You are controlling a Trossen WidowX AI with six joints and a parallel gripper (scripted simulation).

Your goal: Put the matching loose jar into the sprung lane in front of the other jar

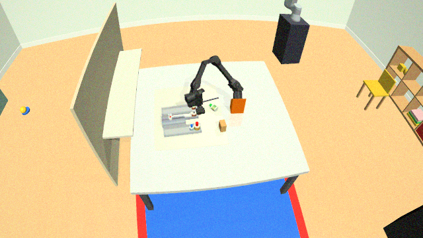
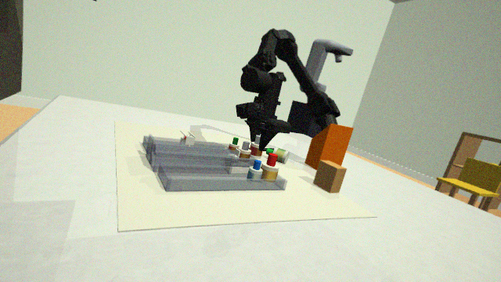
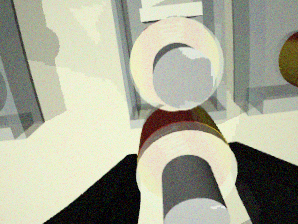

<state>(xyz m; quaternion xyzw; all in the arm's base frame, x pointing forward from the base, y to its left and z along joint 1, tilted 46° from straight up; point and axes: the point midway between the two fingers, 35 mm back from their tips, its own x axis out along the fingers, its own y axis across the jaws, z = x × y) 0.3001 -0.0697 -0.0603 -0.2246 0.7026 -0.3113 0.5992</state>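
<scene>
With your black parallel-jaw gripper (image 3: 189, 196) clamped on the grey-capped cream jar (image 3: 193, 185) at the lane mouth, against the matching lane jar (image 3: 176, 63) and already pushing it back a little, you have the rest of the push, seating and release left.

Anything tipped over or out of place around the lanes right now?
One thing: the green-capped jar lies on its side on the mat beside the lane rack, not standing. The end effector grips a grey-capped jar upright at the lane front.
</scene>
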